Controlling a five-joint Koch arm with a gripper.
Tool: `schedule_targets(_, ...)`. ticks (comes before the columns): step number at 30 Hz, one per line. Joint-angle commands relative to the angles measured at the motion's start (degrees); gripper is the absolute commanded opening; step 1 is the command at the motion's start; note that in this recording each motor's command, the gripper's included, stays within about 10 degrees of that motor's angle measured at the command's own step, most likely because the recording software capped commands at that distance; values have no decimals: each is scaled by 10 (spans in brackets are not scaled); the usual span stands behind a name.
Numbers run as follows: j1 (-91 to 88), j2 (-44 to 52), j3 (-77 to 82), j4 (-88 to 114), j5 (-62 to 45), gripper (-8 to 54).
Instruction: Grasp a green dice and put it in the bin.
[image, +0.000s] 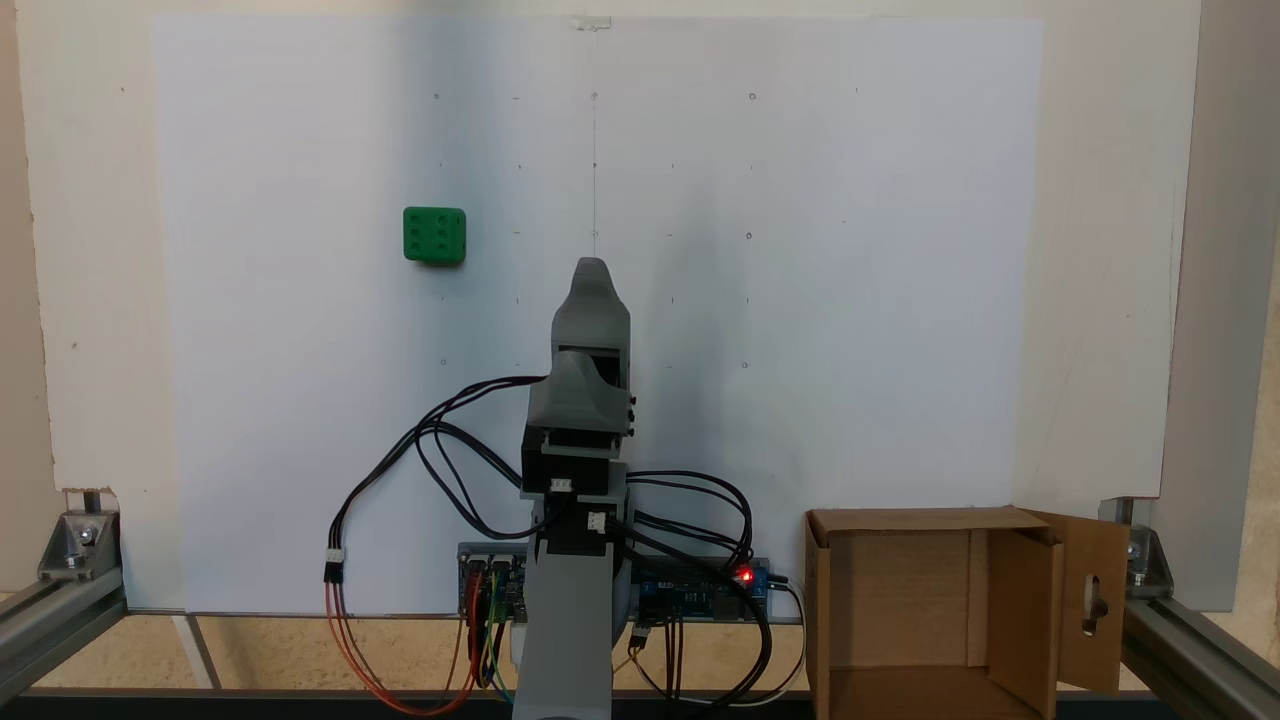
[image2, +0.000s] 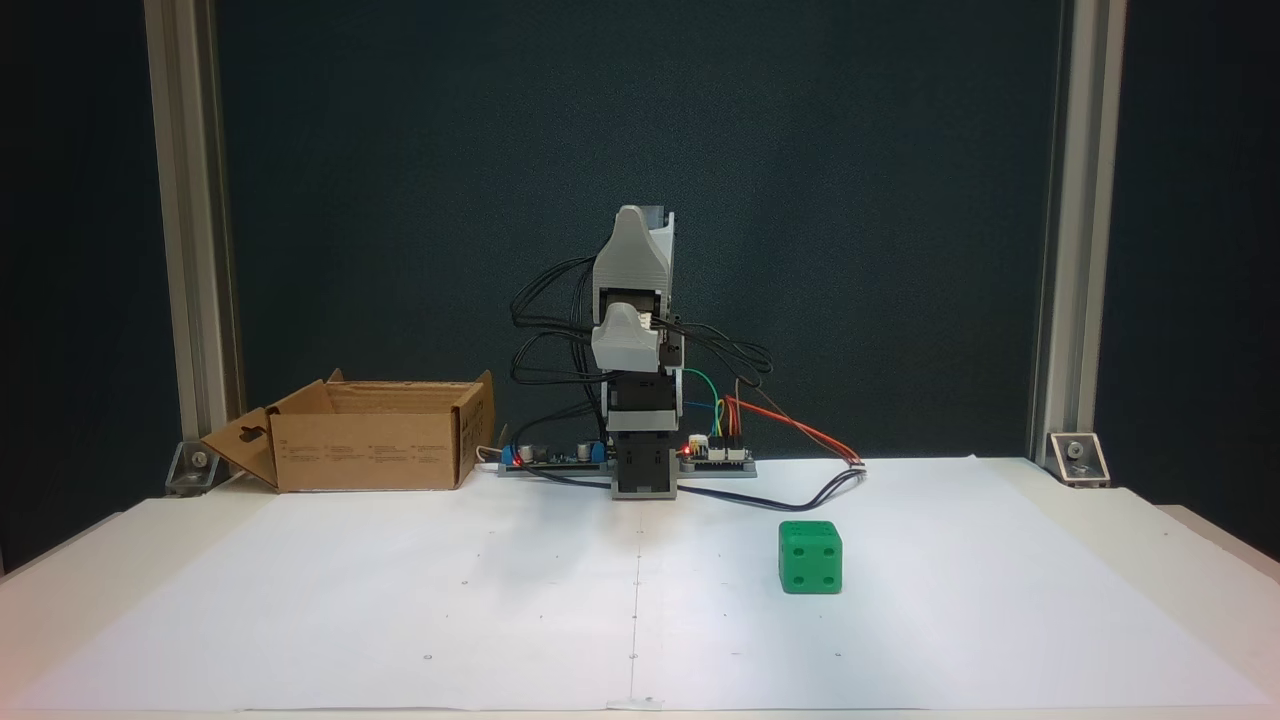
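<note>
Sitting alone on white paper (image: 800, 300), green dice (image: 435, 236), bin (image: 900, 620) well apart

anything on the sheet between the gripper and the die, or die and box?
Nothing visible. The green die sits alone on the white sheet; the gripper is folded up at centre, and the box stands at the sheet's edge beside the base.

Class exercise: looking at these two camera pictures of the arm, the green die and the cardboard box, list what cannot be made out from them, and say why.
- Gripper: folded up; the jaws are part open, but neither fixed view shows them from the side, so just how wide cannot be told.
- Bin: its lower part is cut off by the bottom edge in a fixed view; its inside is hidden by its own wall in a fixed view.
- Green dice: underside and far faces hidden.
- Printing on the bin: too small to read.
</note>
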Motion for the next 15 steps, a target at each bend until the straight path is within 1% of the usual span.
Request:
schedule_targets(1, 0, 60, 29, 100, -21, 430)
schedule_targets(3, 0, 60, 29, 131, -21, 430)
schedule_targets(15, 0, 60, 29, 131, -21, 430)
